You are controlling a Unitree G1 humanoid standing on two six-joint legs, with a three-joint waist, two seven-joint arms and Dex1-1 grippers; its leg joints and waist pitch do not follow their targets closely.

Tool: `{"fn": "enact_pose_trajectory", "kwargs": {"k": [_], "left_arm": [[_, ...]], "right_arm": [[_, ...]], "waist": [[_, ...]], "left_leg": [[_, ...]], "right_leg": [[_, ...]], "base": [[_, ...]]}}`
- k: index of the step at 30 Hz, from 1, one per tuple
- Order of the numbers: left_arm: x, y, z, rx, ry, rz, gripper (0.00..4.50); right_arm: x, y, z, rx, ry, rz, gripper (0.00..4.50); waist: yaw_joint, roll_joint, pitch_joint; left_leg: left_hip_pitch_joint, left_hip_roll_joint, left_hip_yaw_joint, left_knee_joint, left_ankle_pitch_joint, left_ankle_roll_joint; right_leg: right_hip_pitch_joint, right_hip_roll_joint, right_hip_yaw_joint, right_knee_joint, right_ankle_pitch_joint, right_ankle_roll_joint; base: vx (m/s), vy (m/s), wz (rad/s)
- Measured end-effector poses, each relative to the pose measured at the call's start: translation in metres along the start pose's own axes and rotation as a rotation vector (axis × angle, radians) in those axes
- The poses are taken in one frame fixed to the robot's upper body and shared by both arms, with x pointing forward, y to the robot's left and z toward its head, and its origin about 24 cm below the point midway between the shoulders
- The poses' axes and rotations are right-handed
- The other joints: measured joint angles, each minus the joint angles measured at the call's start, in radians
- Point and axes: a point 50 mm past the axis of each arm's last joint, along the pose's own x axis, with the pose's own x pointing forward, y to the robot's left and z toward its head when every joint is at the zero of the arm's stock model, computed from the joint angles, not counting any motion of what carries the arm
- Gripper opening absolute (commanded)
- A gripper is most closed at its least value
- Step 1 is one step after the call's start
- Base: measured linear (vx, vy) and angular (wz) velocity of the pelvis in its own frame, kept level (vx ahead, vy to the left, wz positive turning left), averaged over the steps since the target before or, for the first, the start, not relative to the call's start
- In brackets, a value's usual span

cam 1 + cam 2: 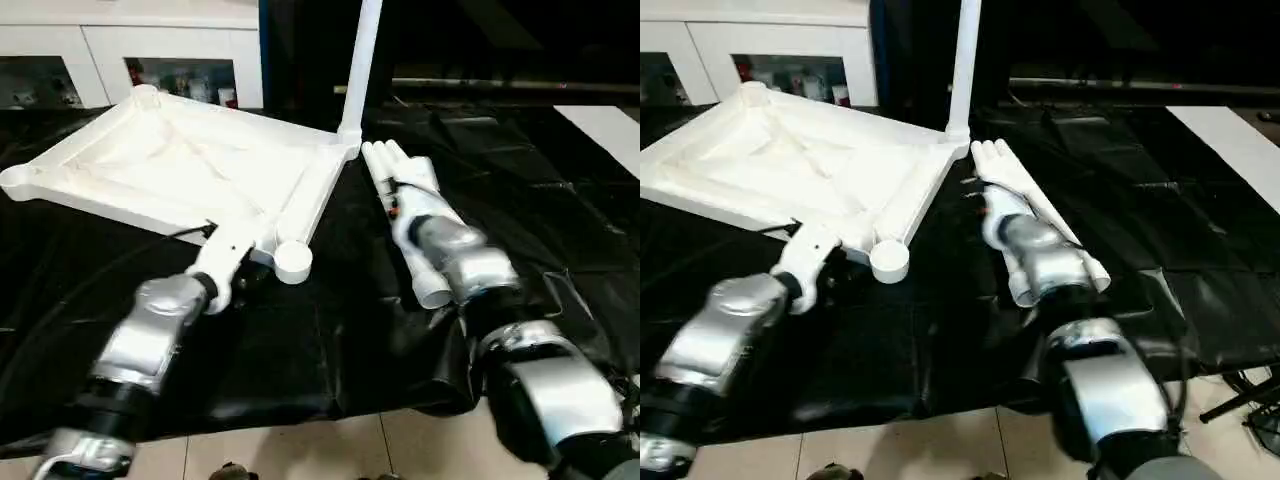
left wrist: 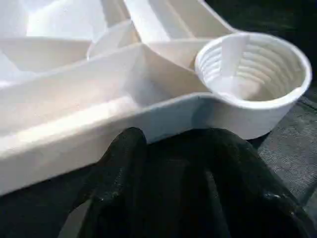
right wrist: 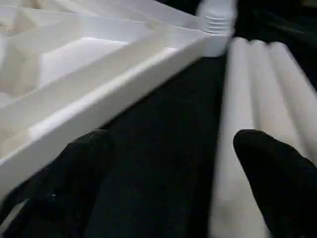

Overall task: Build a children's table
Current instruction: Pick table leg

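Tabletop (image 1: 180, 165) upside down just ahead of left gripper (image 2: 173, 163), fingers seemingly together. Three loose legs (image 3: 262, 99) under wide-spread right gripper (image 3: 168, 163). Likely light, stiff, slick tubes; grasp mid-shaft.

I find nothing I can read anywhere in front of me. The tabletop (image 1: 170, 165) is plain white plastic with no lettering, and so are the loose legs (image 1: 405, 215) and the one standing leg (image 1: 360, 65). The black cover (image 1: 330, 330) on the work table carries no print. Behind the cabinet (image 1: 150, 45) glass there are small coloured items (possibly with labels), but they are too small and blurred for me to make out a word or number.
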Motion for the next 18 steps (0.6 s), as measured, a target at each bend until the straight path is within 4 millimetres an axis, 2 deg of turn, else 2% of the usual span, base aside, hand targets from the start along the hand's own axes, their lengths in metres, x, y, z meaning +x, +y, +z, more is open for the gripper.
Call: {"fn": "enact_pose_trajectory", "kwargs": {"k": [5, 7, 10, 18], "left_arm": [[-0.018, -0.013, 0.005, 0.008, -0.031, -0.217, 2.37], [-0.020, -0.016, 0.008, 0.011, -0.035, -0.260, 2.37], [-0.022, -0.019, 0.011, 0.027, -0.043, -0.305, 2.37], [-0.026, -0.020, 0.015, 0.027, -0.034, -0.324, 2.37]], "right_arm": [[0.000, -0.014, 0.002, 0.039, 0.168, -0.067, 4.44], [-0.001, -0.015, -0.002, 0.069, 0.211, -0.070, 4.44], [-0.002, -0.015, -0.011, 0.116, 0.284, -0.068, 4.44], [-0.001, -0.010, -0.006, 0.156, 0.326, -0.052, 4.44]], "waist": [[-0.003, 0.001, 0.000], [0.001, 0.000, 0.001], [0.006, 0.000, 0.001], [0.006, -0.001, 0.001]], "left_leg": [[0.000, 0.000, 0.000, 0.001, 0.000, 0.000], [0.000, 0.000, 0.000, 0.001, 0.000, 0.000], [0.000, 0.000, 0.000, 0.002, 0.000, 0.000], [0.001, 0.000, 0.000, 0.003, 0.000, 0.000]], "right_leg": [[0.000, 0.000, 0.000, 0.000, -0.001, 0.000], [0.000, 0.000, 0.000, 0.000, -0.001, 0.000], [0.000, -0.001, 0.000, 0.001, -0.001, 0.000], [0.001, -0.001, 0.000, 0.003, -0.001, 0.000]], "base": [[0.000, 0.000, 0.00], [0.000, 0.000, 0.00], [0.000, 0.000, 0.00], [0.000, 0.000, 0.00]]}}
